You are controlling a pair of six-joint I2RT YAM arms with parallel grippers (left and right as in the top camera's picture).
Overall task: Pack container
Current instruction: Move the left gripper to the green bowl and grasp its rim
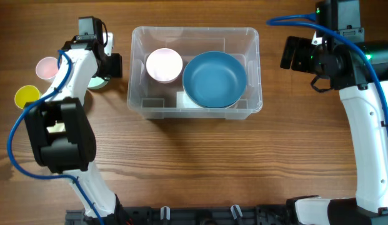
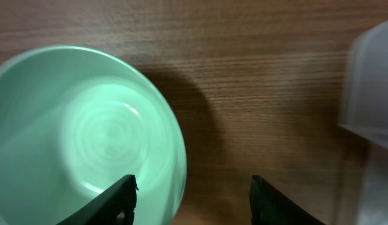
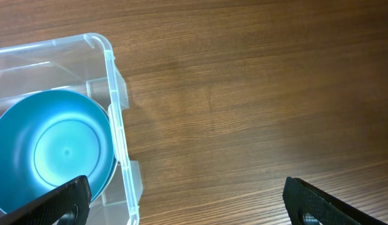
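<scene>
The clear plastic container (image 1: 195, 107) stands at the table's middle, with a pale pink bowl (image 1: 164, 64) and a blue bowl (image 1: 214, 79) inside it. Left of it sits a mint green bowl (image 2: 87, 131), mostly under my left arm in the overhead view. My left gripper (image 2: 192, 181) is open and straddles this bowl's right rim: one finger (image 2: 122, 197) is over the inside, the other over the wood. A blurred corner of the container (image 2: 368, 81) shows on the right. My right gripper (image 3: 185, 184) hangs wide open and empty beside the container's right wall (image 3: 115, 125), near the blue bowl (image 3: 56, 150).
A pink cup (image 1: 47, 67) and a yellow cup (image 1: 27, 97) stand at the far left, behind my left arm. Bare wooden table lies in front of the container and to its right under my right arm (image 1: 368, 112).
</scene>
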